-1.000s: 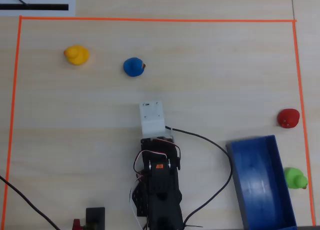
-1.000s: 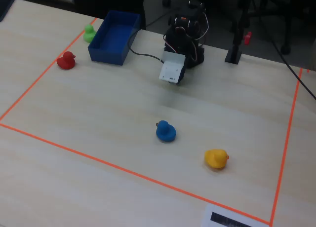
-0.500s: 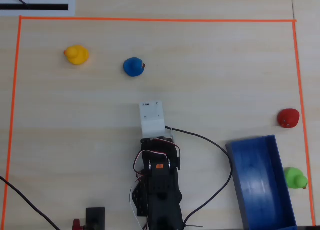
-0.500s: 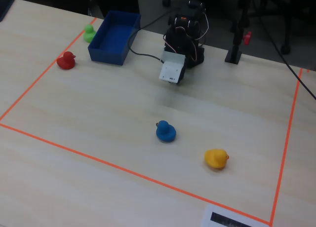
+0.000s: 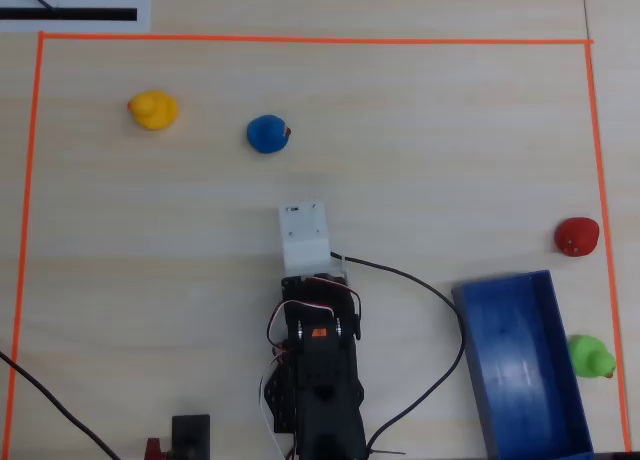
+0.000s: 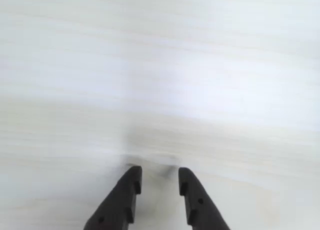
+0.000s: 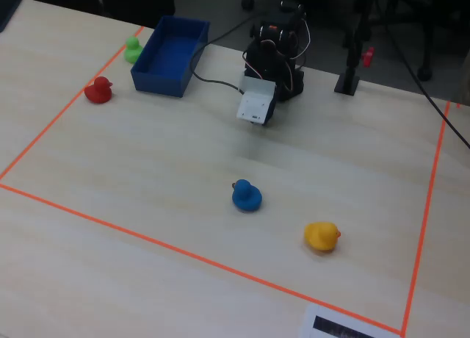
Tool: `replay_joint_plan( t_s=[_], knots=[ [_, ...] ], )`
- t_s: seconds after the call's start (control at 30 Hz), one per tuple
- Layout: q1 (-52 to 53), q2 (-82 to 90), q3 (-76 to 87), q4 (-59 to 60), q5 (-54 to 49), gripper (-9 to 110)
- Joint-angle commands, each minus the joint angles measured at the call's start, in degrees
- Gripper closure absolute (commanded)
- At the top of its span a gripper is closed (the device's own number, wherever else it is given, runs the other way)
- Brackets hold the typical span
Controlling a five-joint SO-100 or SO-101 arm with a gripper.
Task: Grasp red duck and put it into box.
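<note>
The red duck [image 5: 577, 236] [image 7: 98, 90] was a small glossy toy that sat upright on the table, just inside the orange tape line. The box [image 5: 522, 370] [image 7: 171, 54] was a long blue open-topped tray with low walls, empty, near the duck but apart from it.

table [image 7: 147, 162]: pale wood | orange tape border [image 5: 300, 40] | dark floor [image 7: 411, 29] beyond far edge
</note>
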Motion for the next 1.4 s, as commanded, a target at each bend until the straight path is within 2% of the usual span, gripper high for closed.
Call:
replay_joint_plan(
  t_s=[0.0,0.9,1.13,1.27,1.37],
  knots=[
    [0.5,-0.2,0.7,0.7,0.1,94],
    [0.5,-0.1,0.7,0.7,0.1,94],
    [0.5,-0.1,0.7,0.7,0.1,90],
    [0.5,-0.1,0.7,0.7,0.1,95],
    [0.5,-0.1,0.7,0.7,0.1,94]
  ],
)
